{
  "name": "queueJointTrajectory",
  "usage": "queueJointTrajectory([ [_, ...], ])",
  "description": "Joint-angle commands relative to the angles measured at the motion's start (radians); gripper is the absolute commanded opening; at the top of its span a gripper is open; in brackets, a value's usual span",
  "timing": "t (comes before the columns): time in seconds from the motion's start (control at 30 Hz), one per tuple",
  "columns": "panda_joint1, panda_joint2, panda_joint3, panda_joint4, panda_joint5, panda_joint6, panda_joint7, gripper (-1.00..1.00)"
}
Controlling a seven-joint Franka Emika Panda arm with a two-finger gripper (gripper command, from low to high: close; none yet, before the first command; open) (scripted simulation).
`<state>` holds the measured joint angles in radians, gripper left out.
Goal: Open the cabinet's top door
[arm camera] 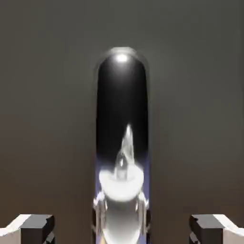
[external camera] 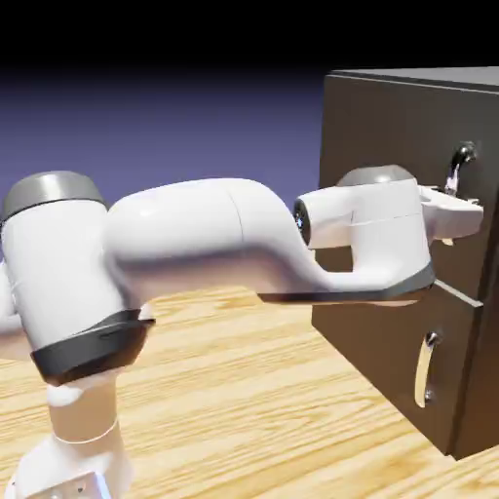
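Observation:
The cabinet (external camera: 429, 78) stands at the exterior view's right, dark brown-grey. Its top door (external camera: 380, 136) is the upper panel and lies flush and closed. The door's curved silver handle (external camera: 460, 164) shows above my hand. My gripper (external camera: 460, 207) is around that handle. In the hand view the silver handle (arm camera: 122, 143) runs up the middle, straddled by my gripper (arm camera: 122, 229). The left fingertip (arm camera: 31, 228) and right fingertip (arm camera: 212, 228) stand wide apart, each with a dark gap to the bar. The gripper is open and touches nothing.
Below the top door is a shorter panel (external camera: 390, 341) with a smaller silver handle (external camera: 426, 368); its upper edge juts out slightly under my forearm. The wooden table (external camera: 244, 390) stretches between the robot's base and the cabinet.

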<state>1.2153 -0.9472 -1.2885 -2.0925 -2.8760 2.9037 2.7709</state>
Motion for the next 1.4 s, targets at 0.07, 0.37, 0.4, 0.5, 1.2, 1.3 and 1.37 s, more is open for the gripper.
queueJointTrajectory([
  [0.07, -0.109, 0.011, 0.071, -0.101, 0.041, -0.062, 0.002, -1.00],
  [0.37, -0.435, -0.009, 0.326, -0.390, 0.214, -0.237, -0.033, -1.00],
  [0.4, -0.471, -0.018, 0.359, -0.423, 0.240, -0.257, -0.041, -1.00],
  [0.5, -0.579, -0.055, 0.464, -0.524, 0.331, -0.321, -0.071, -1.00],
  [1.2, -0.829, -0.414, 1.225, -0.934, 1.185, -0.785, -0.303, -1.00],
  [1.3, -0.806, -0.427, 1.334, -0.941, 1.305, -0.861, -0.316, -1.00],
  [1.37, -0.789, -0.427, 1.406, -0.938, 1.382, -0.912, -0.320, -1.00],
])
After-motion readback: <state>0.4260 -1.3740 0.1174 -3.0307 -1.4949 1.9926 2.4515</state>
